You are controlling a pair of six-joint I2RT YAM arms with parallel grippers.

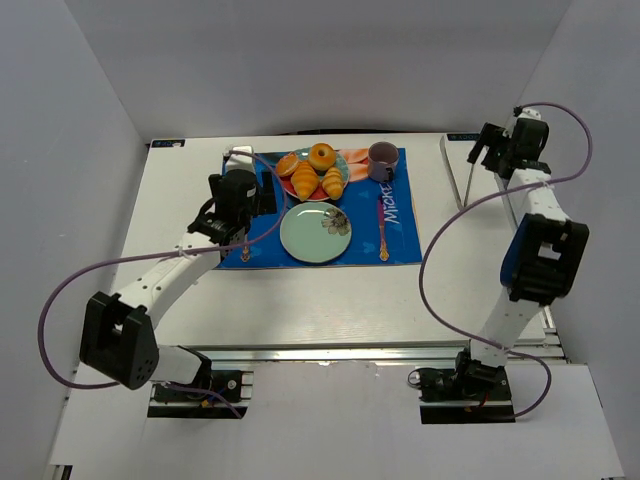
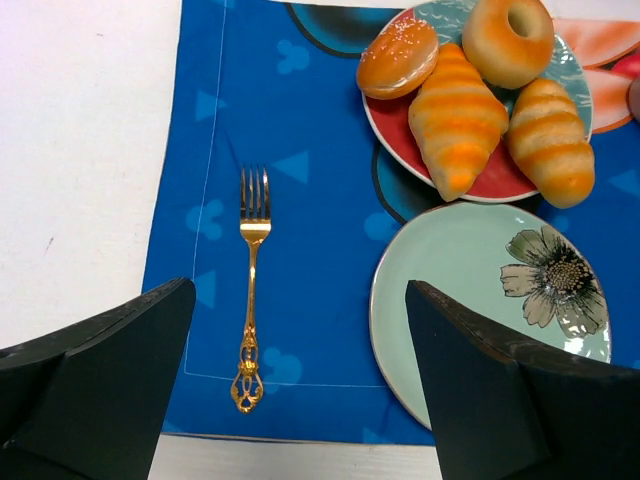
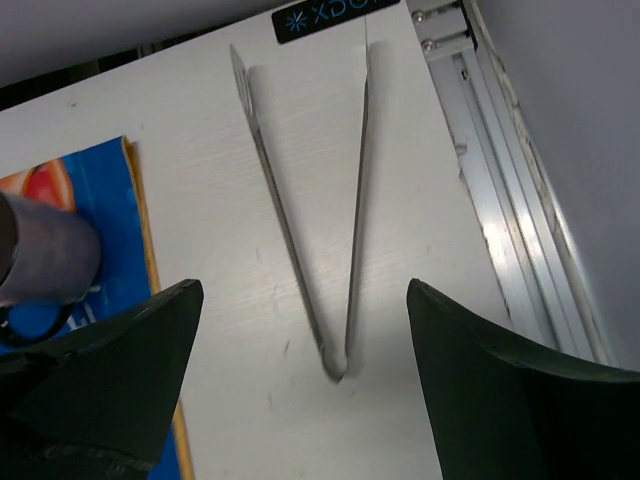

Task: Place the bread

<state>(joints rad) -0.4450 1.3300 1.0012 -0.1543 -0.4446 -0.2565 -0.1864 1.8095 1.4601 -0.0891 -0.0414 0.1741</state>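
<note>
The bread, a ridged golden croissant [image 2: 460,115] [image 1: 304,180], lies on a red plate [image 2: 400,135] [image 1: 318,193] at the back of a blue placemat [image 2: 300,140]. A second, similar croissant [image 2: 550,140] lies to its right. A ring doughnut [image 2: 505,40] and a round bun [image 2: 398,55] share the plate. In front stands a pale green flowered plate [image 2: 460,290] [image 1: 300,235] with nothing on it. My left gripper [image 2: 298,284] [image 1: 249,196] hovers open over the mat's left part, holding nothing. My right gripper [image 3: 303,285] [image 1: 487,148] hangs open over the far right of the table.
A gold fork [image 2: 252,280] lies on the mat left of the green plate. A gold knife [image 1: 383,230] lies to its right. A purple mug [image 1: 382,160] [image 3: 40,250] stands at the mat's back right. Metal tongs [image 3: 335,358] [image 1: 465,185] lie under my right gripper.
</note>
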